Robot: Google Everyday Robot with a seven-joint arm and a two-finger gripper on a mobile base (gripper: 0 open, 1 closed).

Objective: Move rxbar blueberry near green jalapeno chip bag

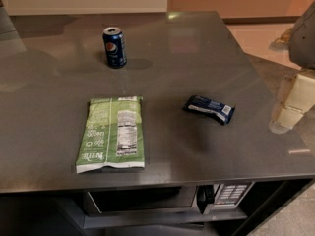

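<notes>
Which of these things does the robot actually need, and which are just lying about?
Needed: blue bar; green chip bag; claw, at the right edge of the table.
Lying about: Pepsi can; microwave below the table.

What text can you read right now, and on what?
None reads clearly.
Pepsi can: round logo only, no letters legible.
green jalapeno chip bag: white print unreadable.
rxbar blueberry: label patch unreadable.
microwave keypad: too small.
gripper, at right edge of table: no text.
</notes>
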